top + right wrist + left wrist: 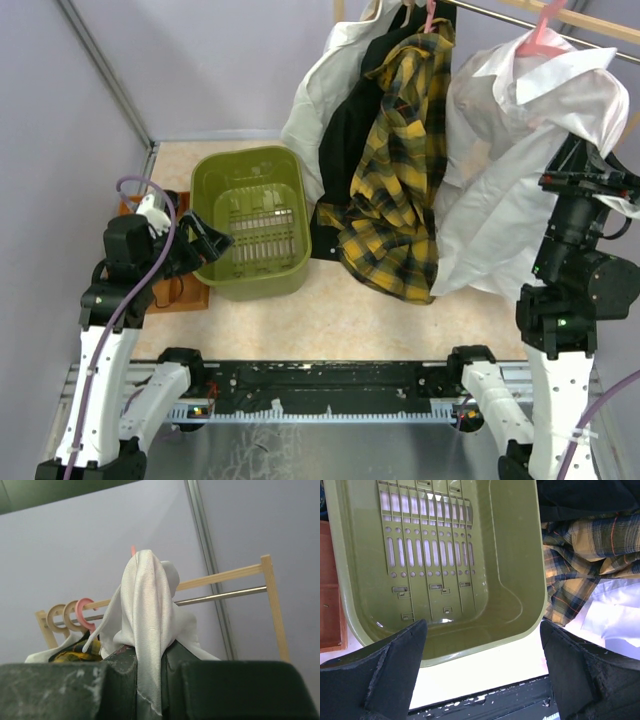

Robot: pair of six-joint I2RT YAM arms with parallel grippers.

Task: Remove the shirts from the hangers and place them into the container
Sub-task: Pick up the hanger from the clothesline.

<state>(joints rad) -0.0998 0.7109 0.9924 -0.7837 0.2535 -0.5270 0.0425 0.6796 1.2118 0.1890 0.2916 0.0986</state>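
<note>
Rail and hanging stock: along the far side, a metal rod carries four shirts. From your left: cream shirt (320, 80), black shirt (345, 140), plaid shirt (400, 190), white shirt (510, 150).

White shirt: the rightmost and the one you are working. It is plain and smooth-woven, and hangs long axis downward from a pink hanger (545, 35), its hem reaching the table.

Container (245, 155): an olive tub with a slotted bottom and nothing in it. It stands well to the left of the white shirt, across the table.

Right gripper (150, 665): the jaws are pinched on a fold of the white shirt. My reading is that the cloth must clear the hanger first, then travel left.

Left gripper (482, 645): the jaws are spread wide and hold nothing. It hovers at the tub's near rim, which makes it the nearer arm for receiving.
</note>
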